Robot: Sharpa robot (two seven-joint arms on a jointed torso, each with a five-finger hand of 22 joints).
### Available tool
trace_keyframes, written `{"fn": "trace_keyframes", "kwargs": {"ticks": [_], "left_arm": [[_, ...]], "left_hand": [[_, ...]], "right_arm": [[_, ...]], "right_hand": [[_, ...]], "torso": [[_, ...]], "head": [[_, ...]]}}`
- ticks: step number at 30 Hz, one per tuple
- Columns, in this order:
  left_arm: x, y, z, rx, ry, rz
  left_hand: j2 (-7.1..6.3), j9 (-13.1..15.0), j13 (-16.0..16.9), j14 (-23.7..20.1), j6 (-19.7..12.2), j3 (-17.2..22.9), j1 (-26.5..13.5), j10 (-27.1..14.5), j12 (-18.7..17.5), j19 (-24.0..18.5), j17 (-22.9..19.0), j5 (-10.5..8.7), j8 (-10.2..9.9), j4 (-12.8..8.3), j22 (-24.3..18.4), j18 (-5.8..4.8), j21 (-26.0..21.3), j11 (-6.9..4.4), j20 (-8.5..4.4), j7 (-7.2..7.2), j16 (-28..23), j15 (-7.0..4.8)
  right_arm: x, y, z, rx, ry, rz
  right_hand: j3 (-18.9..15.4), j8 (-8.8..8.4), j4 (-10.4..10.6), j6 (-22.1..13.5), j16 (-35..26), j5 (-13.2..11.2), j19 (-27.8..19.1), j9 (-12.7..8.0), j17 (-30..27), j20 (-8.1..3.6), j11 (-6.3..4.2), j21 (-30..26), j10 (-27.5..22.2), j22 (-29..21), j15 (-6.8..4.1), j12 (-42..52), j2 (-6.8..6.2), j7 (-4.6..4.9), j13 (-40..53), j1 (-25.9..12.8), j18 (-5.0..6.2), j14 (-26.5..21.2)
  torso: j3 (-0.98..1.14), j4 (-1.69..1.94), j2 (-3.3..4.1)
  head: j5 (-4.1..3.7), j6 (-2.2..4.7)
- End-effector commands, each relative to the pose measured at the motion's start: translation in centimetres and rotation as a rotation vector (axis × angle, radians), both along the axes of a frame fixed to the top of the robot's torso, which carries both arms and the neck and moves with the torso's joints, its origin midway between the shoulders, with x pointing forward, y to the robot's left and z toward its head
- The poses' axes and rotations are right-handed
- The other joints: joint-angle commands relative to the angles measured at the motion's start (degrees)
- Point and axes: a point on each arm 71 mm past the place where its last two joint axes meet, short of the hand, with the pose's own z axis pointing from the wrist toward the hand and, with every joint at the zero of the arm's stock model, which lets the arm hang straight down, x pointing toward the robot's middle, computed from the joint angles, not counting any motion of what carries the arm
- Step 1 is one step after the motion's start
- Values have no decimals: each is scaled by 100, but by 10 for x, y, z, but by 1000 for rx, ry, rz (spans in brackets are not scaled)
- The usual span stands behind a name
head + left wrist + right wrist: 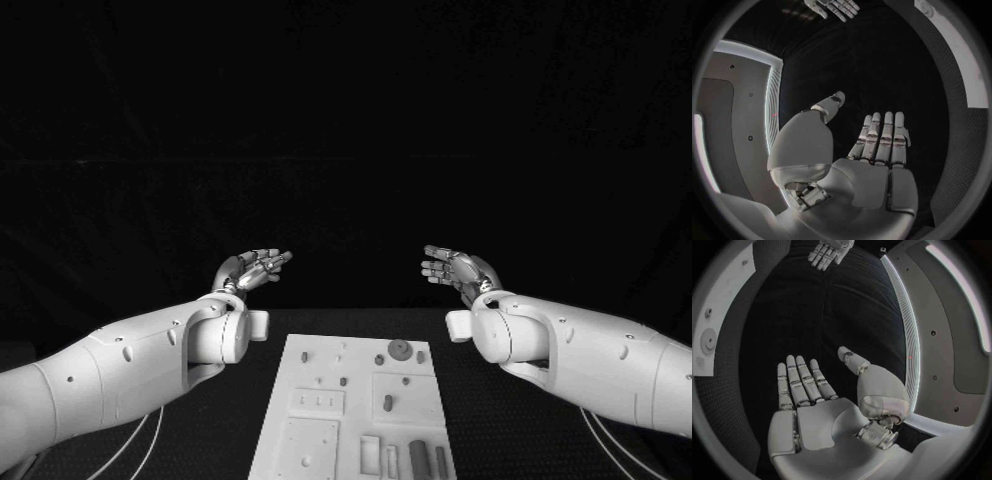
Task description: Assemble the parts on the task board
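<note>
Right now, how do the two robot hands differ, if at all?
The left robot hand is raised on the left side of the task board, its fingers pointing toward the right one. The right robot hand is raised on the right side, its fingers pointing back toward the left one, like a mirror image. Both are open, hold nothing, and hang beyond the board's far end.

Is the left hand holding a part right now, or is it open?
Open. The left hand shows a bare palm with fingers extended and apart, nothing between them, raised beyond the task board.
</note>
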Motion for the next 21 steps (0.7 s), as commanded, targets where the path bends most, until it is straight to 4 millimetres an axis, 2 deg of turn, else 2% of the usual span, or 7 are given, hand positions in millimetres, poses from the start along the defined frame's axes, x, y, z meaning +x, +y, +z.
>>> {"fn": "trace_keyframes", "kwargs": {"ticks": [1, 8, 10, 11, 12, 17, 21], "left_arm": [[11, -1, 0, -34, 85, -109], [23, 7, 8, -20, 99, -115], [23, 7, 8, -20, 99, -115], [23, 7, 8, -20, 99, -115], [21, 8, 2, -16, 113, -154], [19, 9, 2, 1, 110, -187], [15, 8, 2, 12, 106, -216]], "left_hand": [[-10, 32, 10, 59, 64, 41, 108, 78, 32, 55, 46, 34, 49, 1, 187, -44, 28, 8, 1, 14, 34, 10], [66, 72, 33, 168, 131, -15, 140, 224, 83, 114, 88, 31, 89, -7, 185, -44, 87, 76, -36, 95, 123, 32], [138, 107, 58, 323, 253, -76, 161, 393, 148, 247, 124, 34, 149, -48, 183, -42, 166, 131, -103, 165, 226, 79], [180, 124, 72, 408, 335, -122, 177, 510, 190, 316, 139, 40, 183, -93, 179, -43, 205, 153, -136, 189, 285, 108], [226, 140, 92, 508, 417, -152, 203, 641, 243, 378, 158, 53, 216, -143, 178, -34, 238, 166, -162, 207, 350, 85], [471, 207, 225, 1307, 961, -313, 288, 1469, 561, 929, 309, 108, 380, -471, 180, 142, 542, 170, -290, 293, 793, -20], [634, 234, 329, 1780, 1347, -341, 306, 2026, 693, 1214, 419, 152, 403, -763, 183, 209, 748, 100, -391, 263, 1030, -134]], "right_arm": [[9, 5, -1, 28, 126, 185], [25, -4, 8, 7, 169, 233], [26, -5, 9, 4, 173, 238], [27, -5, 10, 4, 174, 239], [30, -15, -1, -355, 86, 268], [32, -16, -4, -485, 49, 292], [32, -16, -7, -571, 24, 314]], "right_hand": [[-147, 178, -475, 162, 123, 192, -1, 76, 102, 82, 2, 256, 235, 54, 47, 50, -6, 315, 16, 446, -84, 153], [-415, 374, -598, 354, 202, 336, 79, 50, 156, 45, -22, 280, 447, 20, 69, 82, -108, 249, 28, 940, -59, 294], [-390, 465, -607, 511, 287, 542, 249, 51, 193, 5, -13, 341, 612, 30, 185, 132, -213, 242, 45, 1172, 16, 482], [-395, 501, -609, 579, 316, 563, 313, 47, 206, -6, -20, 354, 684, 28, 179, 151, -247, 232, 51, 1248, 44, 553], [-398, 547, -611, 670, 356, 557, 401, 44, 224, -22, -18, 372, 798, 26, 149, 190, -286, 222, 64, 1339, 84, 649], [-388, 703, -618, 1068, 544, 585, 899, -12, 333, -71, -93, 416, 1334, -11, -24, 345, -410, 181, 119, 1662, 302, 1151], [-356, 762, -622, 1284, 699, 565, 1332, -75, 456, -94, -220, 446, 1694, -42, -206, 430, -416, 153, 173, 1802, 489, 1585]], "torso": [[-1, 0, 0], [-1, 0, 0], [-1, 0, 0], [-1, 0, 0], [-8, 2, 3], [-3, 16, 9], [-17, 17, 20]], "head": [[-1, -1], [-1, -1], [-1, -1], [-1, -1], [21, -244], [29, -252], [44, -280]]}}
